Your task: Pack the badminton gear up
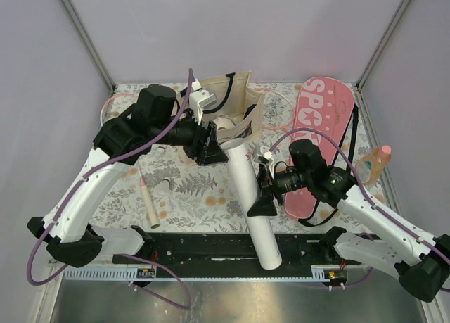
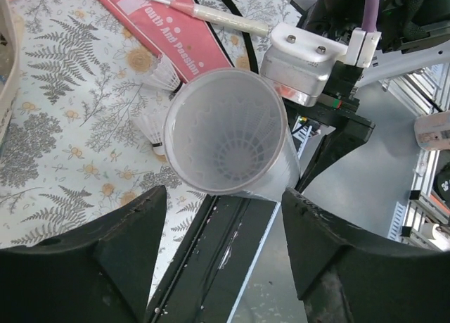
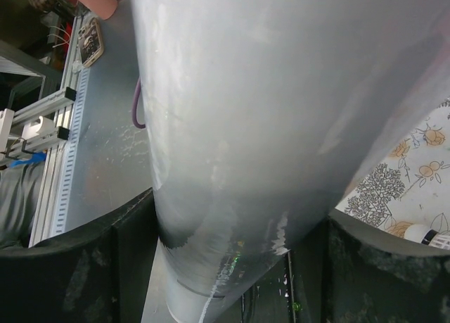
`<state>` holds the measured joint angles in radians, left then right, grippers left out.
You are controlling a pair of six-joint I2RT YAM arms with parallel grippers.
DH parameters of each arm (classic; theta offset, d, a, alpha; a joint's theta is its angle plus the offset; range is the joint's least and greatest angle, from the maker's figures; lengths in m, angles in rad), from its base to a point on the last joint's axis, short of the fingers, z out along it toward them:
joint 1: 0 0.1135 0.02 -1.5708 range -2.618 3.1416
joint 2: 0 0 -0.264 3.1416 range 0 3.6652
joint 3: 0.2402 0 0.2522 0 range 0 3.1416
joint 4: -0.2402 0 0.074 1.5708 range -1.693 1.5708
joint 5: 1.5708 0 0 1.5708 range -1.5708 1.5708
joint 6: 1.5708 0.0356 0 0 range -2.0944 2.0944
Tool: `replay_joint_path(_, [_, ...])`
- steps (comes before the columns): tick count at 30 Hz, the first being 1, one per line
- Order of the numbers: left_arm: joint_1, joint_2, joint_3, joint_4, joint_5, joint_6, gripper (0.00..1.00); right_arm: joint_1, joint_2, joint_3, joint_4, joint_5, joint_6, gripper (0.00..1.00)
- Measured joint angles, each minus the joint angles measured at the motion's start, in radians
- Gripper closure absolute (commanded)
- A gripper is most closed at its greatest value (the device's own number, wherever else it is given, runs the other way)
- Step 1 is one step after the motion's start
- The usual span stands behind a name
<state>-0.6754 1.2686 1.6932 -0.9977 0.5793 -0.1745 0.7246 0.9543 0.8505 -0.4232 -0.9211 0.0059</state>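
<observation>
The right gripper (image 1: 260, 200) clamps the tilted tube (image 1: 264, 238) mid-length. The left gripper (image 2: 223, 198) gapes empty at its mouth, tote bag (image 1: 242, 91) close by.

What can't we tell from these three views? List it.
- Tube contents: left wrist view, something meshy at the bottom, too dim to identify.
- Left end effector contact with the tube: left wrist view, fingertips meet the rim's outline, unclear.
- Racket head: top view, left arm covers much of it; only the handle and part of the rim show.
- Table in right wrist view: tube fills most of the frame.
</observation>
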Motion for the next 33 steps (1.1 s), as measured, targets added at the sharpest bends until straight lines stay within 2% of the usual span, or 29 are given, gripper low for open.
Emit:
replay_joint_path(5, [0.006,-0.021,0.003,-0.005,-0.016,0.045,0.29,0.0,0.012,0.0,-0.014,-0.011,-0.013,0.55])
replay_joint_path(16, [0.006,0.04,0.035,-0.007,0.072,0.118,0.45,0.022,0.068,0.031,-0.042,-0.016,-0.016,0.57])
replay_joint_path(18, [0.006,0.063,0.035,-0.011,0.077,0.126,0.54,0.023,0.068,0.035,-0.05,-0.016,-0.02,0.57])
replay_joint_path(21, [0.008,0.08,0.034,-0.013,0.092,0.126,0.75,0.023,0.068,0.036,-0.082,-0.005,-0.018,0.58])
replay_joint_path(23, [0.009,0.082,0.034,-0.011,0.101,0.126,0.87,0.023,0.068,0.036,-0.104,0.006,-0.016,0.56])
replay_joint_path(26, [0.016,0.08,0.034,-0.01,0.101,0.115,1.0,0.025,0.068,0.036,-0.116,0.043,-0.008,0.52])
replay_joint_path(27, [0.019,0.08,0.034,-0.01,0.102,0.112,1.0,0.026,0.068,0.036,-0.114,0.061,0.0,0.5])
replay_joint_path(33, [0.056,0.054,-0.028,0.05,0.094,0.049,1.0,0.034,0.06,0.016,-0.049,0.125,0.124,0.56])
